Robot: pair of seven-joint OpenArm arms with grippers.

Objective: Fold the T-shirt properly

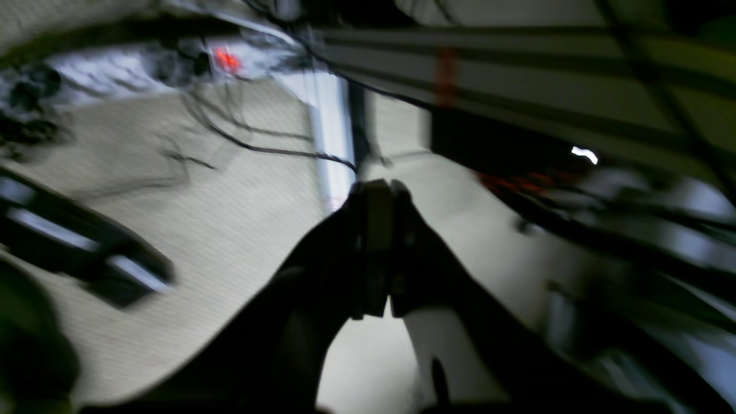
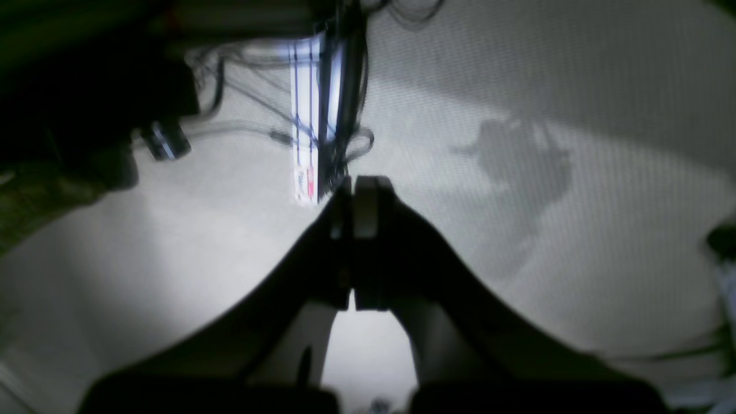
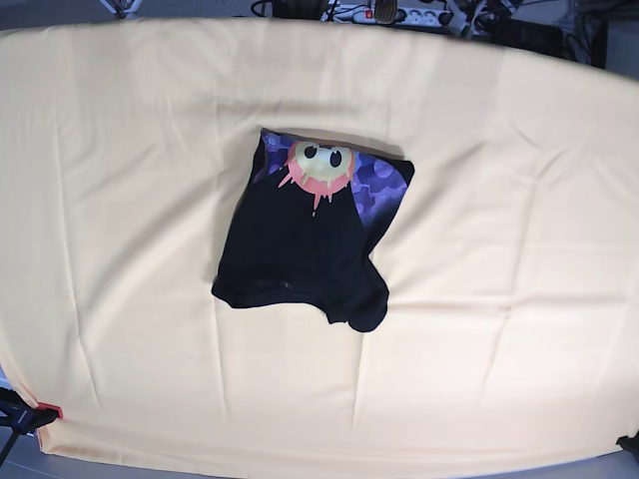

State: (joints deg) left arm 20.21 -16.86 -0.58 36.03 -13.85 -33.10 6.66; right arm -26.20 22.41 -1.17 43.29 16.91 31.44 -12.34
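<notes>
T-shirt (image 3: 300, 249): black, lying in a folded bundle near the middle of the desk, slightly toward the far side
Print: a purple band with a pale face and pink rays shows along the shirt's far edge; the near part is plain black
Shirt outline: roughly rectangular, tilted a little, with a rounded lobe of cloth sticking out at the near right corner
Desk (image 3: 519, 200): covered by a cream cloth with soft creases, the shirt the only thing on it
Left gripper (image 1: 382, 192): fingers pressed together with nothing between them, seen only in the left wrist view, which is blurred; pale floor and dark cables lie beyond it
Right gripper (image 2: 357, 190): fingers closed against each other, holding nothing, seen only in the right wrist view over pale floor with a shadow on it
Arms: neither shows over the desk in the base view, both well apart from the shirt
Far edge: cables and a power strip (image 3: 394, 14) sit just beyond the desk
Near left corner: a red-tipped clamp (image 3: 30, 414) at the cloth's edge
</notes>
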